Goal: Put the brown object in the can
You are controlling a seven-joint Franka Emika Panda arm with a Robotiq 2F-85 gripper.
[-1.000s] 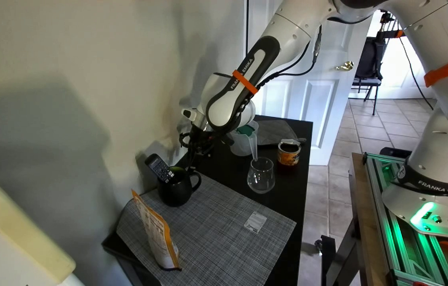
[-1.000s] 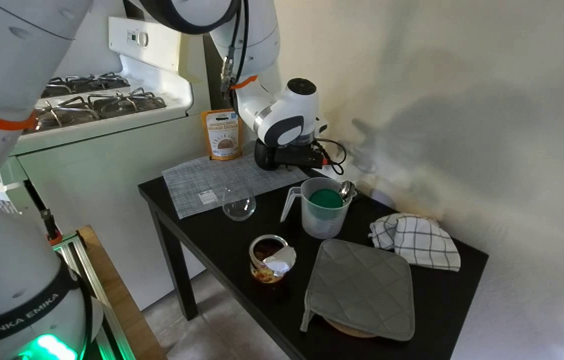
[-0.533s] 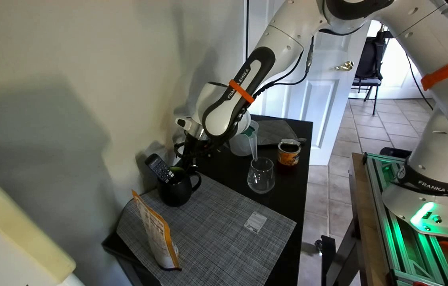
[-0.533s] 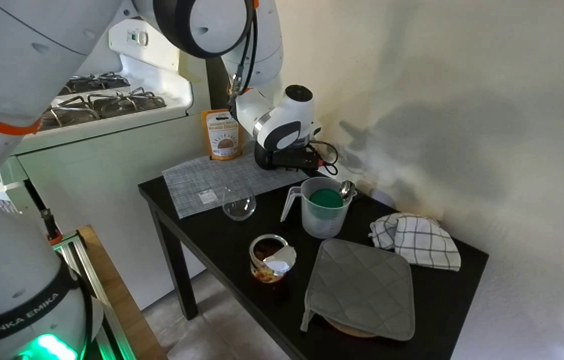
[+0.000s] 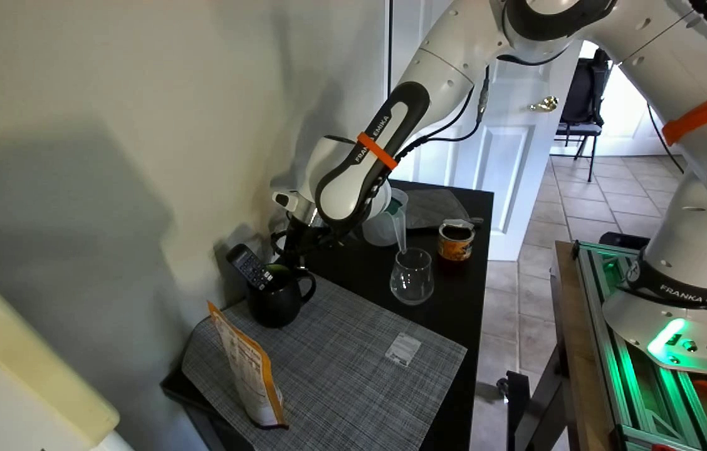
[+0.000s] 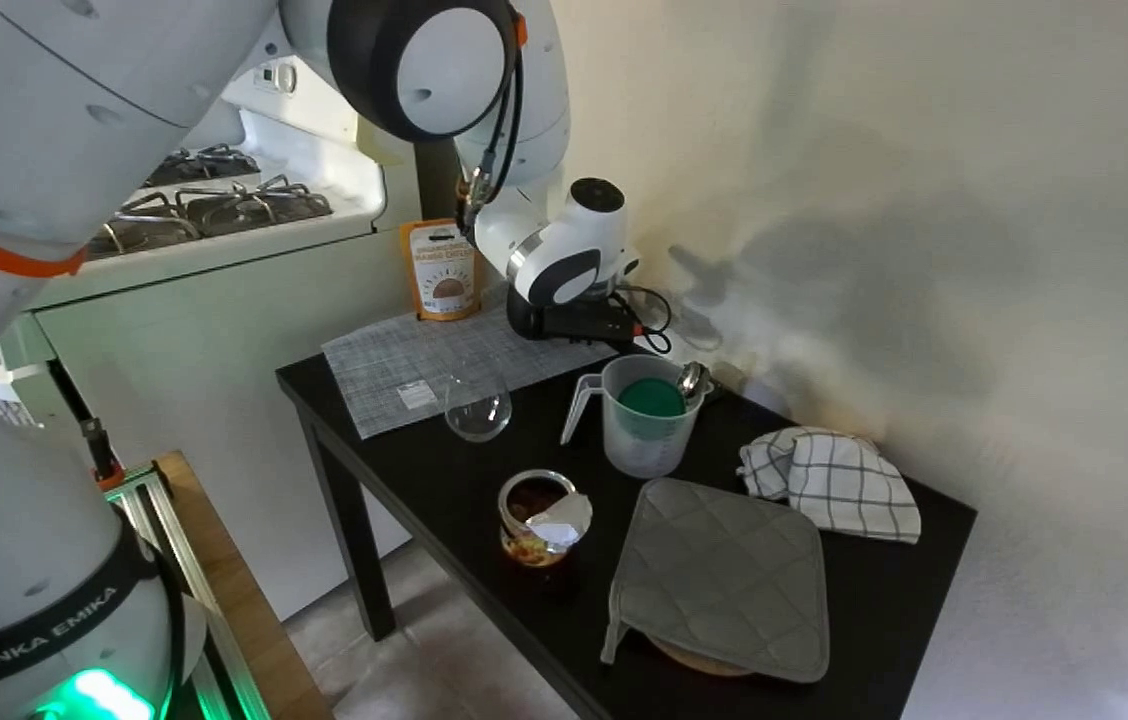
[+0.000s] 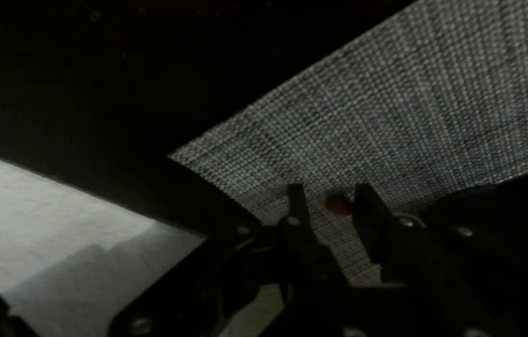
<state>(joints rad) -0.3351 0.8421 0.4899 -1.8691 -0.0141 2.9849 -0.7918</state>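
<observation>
The brown object [image 7: 338,205], a small reddish-brown round thing, lies on the grey woven mat in the dim wrist view. My gripper [image 7: 328,185] is partly open around it, one finger at each side. It sits close by the right-hand finger [image 7: 370,220], which overlaps its edge; whether they touch I cannot tell. Bare mat shows between it and the left-hand finger [image 7: 297,201]. In both exterior views the fingertips and the brown object are hidden. The can [image 5: 455,243], short and orange-brown with a peeled foil lid [image 6: 561,520], stands on the black table, well away from my gripper.
A black mug [image 5: 273,305] holding a remote [image 5: 249,267] is right beside my gripper. A clear glass [image 5: 412,277] and a measuring jug [image 6: 646,440] stand between gripper and can. Also here are a packet [image 6: 444,272], a grey pot holder [image 6: 724,580], a checked towel [image 6: 844,485] and the wall.
The arm has come down and shifted toward the mug, most of it in the first half second. Mug, remote, mat edge and packet have moved very slightly. The can has stayed put.
</observation>
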